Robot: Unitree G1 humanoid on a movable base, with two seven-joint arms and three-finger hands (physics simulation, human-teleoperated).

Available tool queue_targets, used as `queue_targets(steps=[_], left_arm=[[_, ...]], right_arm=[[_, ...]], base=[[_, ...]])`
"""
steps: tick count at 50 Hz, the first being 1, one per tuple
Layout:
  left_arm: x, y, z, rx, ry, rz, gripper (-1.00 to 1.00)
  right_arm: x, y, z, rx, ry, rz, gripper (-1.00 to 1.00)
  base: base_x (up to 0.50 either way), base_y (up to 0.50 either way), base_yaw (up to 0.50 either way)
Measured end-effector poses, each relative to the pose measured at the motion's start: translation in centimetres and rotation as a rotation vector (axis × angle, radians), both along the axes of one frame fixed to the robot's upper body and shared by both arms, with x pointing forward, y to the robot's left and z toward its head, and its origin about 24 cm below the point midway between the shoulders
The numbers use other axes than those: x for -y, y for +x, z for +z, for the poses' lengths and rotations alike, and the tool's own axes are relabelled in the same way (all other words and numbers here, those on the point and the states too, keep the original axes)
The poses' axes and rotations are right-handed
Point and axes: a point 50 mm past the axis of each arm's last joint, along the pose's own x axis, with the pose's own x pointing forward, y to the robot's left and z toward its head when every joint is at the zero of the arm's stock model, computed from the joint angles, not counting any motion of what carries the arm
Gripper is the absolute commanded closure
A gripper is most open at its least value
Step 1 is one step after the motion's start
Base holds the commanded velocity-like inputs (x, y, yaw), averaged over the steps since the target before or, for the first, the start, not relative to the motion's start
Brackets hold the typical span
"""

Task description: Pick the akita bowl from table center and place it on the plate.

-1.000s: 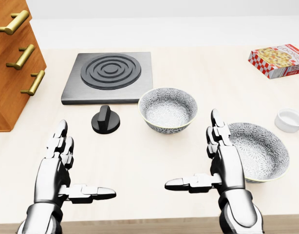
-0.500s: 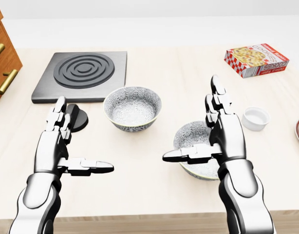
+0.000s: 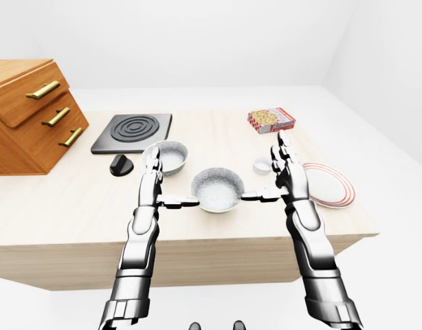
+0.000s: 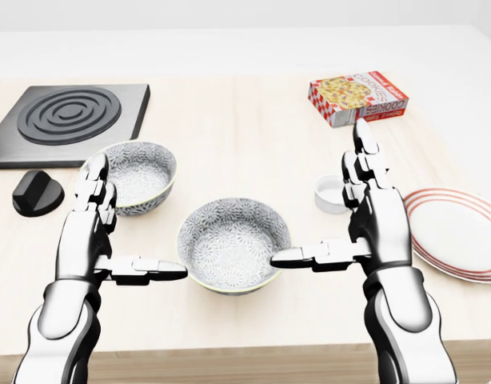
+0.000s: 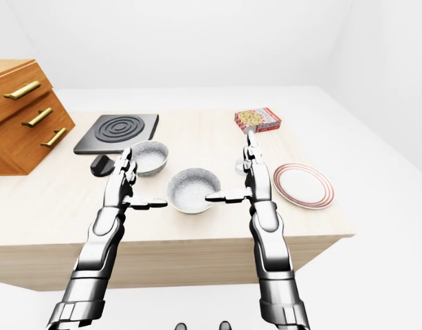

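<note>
In the head view, the left hand [image 4: 109, 232] hangs open, thumb tip just left of the bowl [image 4: 233, 244], holding nothing. A second bowl [image 4: 137, 176] lies far-left of it. The bowl sits mid-surface [image 4: 253, 136], near the close edge. The right hand [image 4: 353, 224] is open too, its thumb at the bowl's right rim. Bare surface separates it from the plate [image 4: 461, 232] at the right edge.

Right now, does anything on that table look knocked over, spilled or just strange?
Nothing is spilled or tipped. Both patterned bowls sit upright and empty, and the striped plate is bare. One oddity: a black knob lies loose on the table beside the black burner.
</note>
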Motion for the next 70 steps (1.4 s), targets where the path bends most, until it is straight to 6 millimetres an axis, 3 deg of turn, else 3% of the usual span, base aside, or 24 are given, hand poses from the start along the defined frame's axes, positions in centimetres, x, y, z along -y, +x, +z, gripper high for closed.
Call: queue_targets(steps=[17,36,45,61,70], left_arm=[[0.0,0.0,0.4,0.007,0.007,0.001,-1.00],[-0.4,0.0,1.0,0.022,0.034,0.020,-1.00],[-2.5,1.1,1.7,0.039,0.177,0.094,-1.00],[-6.7,4.1,2.1,0.015,0.590,0.264,-1.00],[-8.5,5.4,1.5,-0.053,0.769,0.341,-1.00]], right_arm=[[-0.1,-0.3,0.0,0.004,0.001,0.019,-1.00],[-0.3,-0.4,-0.3,-0.006,-0.018,0.025,-1.00],[-0.2,-0.6,-0.4,-0.009,-0.022,0.026,-1.00],[-0.1,-1.0,-0.6,-0.010,-0.024,0.028,-1.00],[-0.1,-0.9,-0.4,-0.005,-0.019,0.029,-1.00]], base=[[0.37,-0.43,0.00],[0.01,0.00,0.00],[0.00,0.00,0.00],[0.00,0.00,0.00],[0.00,0.00,0.00]])
